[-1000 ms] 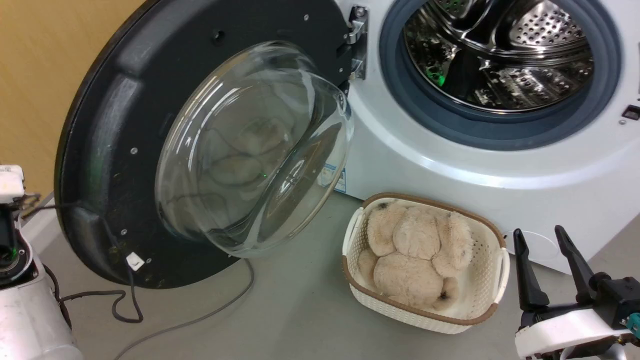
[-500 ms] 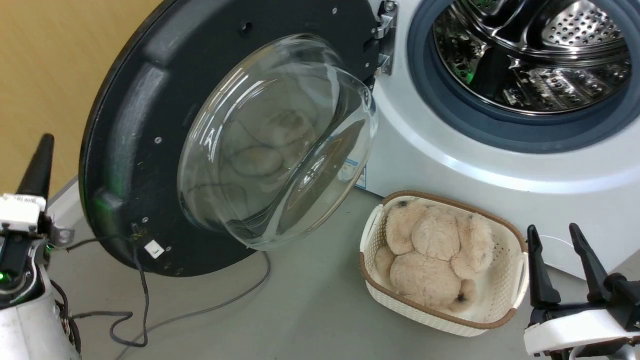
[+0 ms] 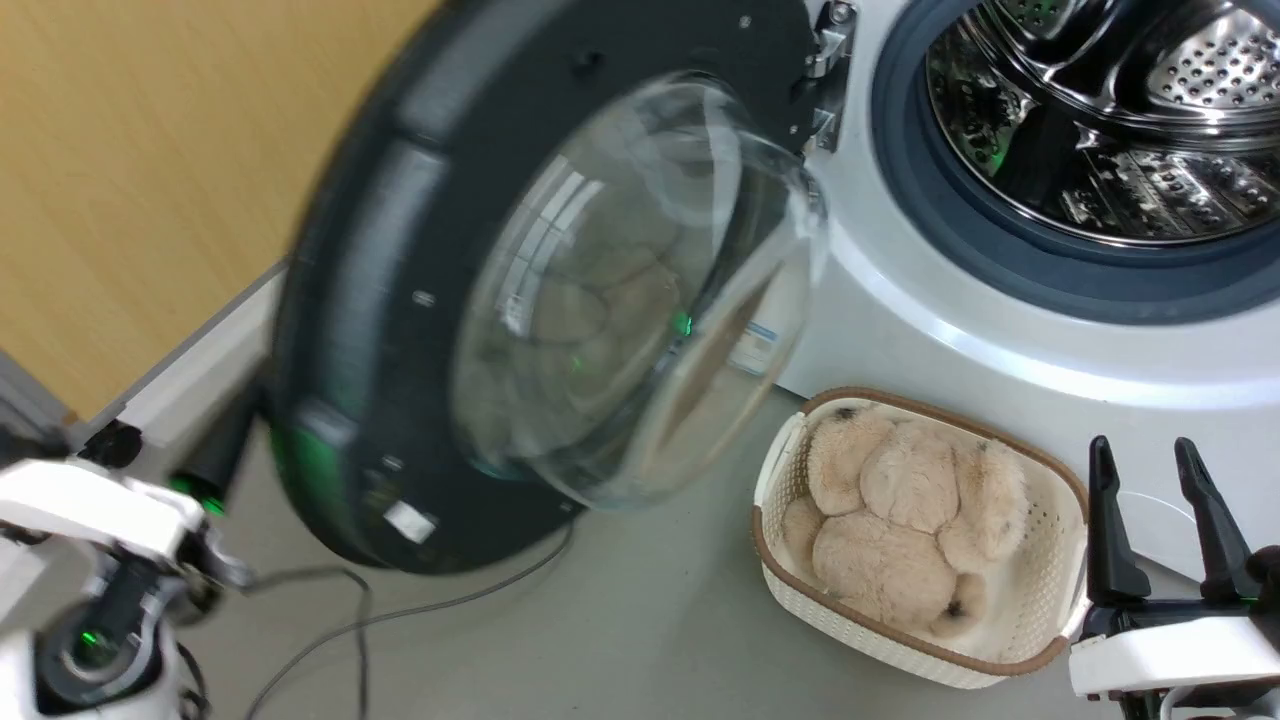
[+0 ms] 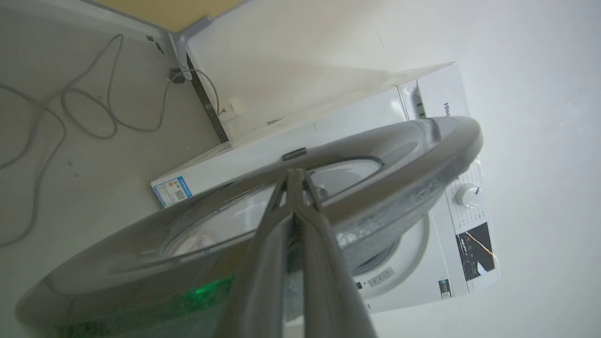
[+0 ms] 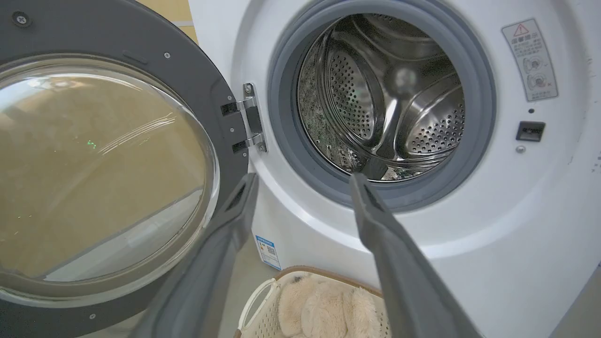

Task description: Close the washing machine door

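Note:
The washing machine door (image 3: 400, 300) stands open on its left hinge, blurred with motion, its clear glass bowl (image 3: 640, 300) bulging toward the washing machine (image 3: 960, 340). My left gripper (image 3: 245, 410) is shut, and it sits at the door's lower outer edge. In the left wrist view its closed fingers (image 4: 295, 172) lie against the door's grey outer face (image 4: 399, 155). The steel drum (image 3: 1100, 120) is uncovered. My right gripper (image 3: 1142, 445) hangs open and empty low in front of the machine; in the right wrist view, this gripper (image 5: 304, 177) points at the drum opening.
A white woven basket (image 3: 1000, 660) holding a beige plush toy (image 3: 900, 520) sits on the floor under the drum, just left of my right gripper. Grey cables (image 3: 450, 600) trail on the floor below the door. A wood-coloured wall (image 3: 150, 200) stands behind the door.
The head camera has turned, shifting the whole scene right. My left gripper has come up against the door's outer edge, and the door has swung partway toward the machine. The right gripper stays open.

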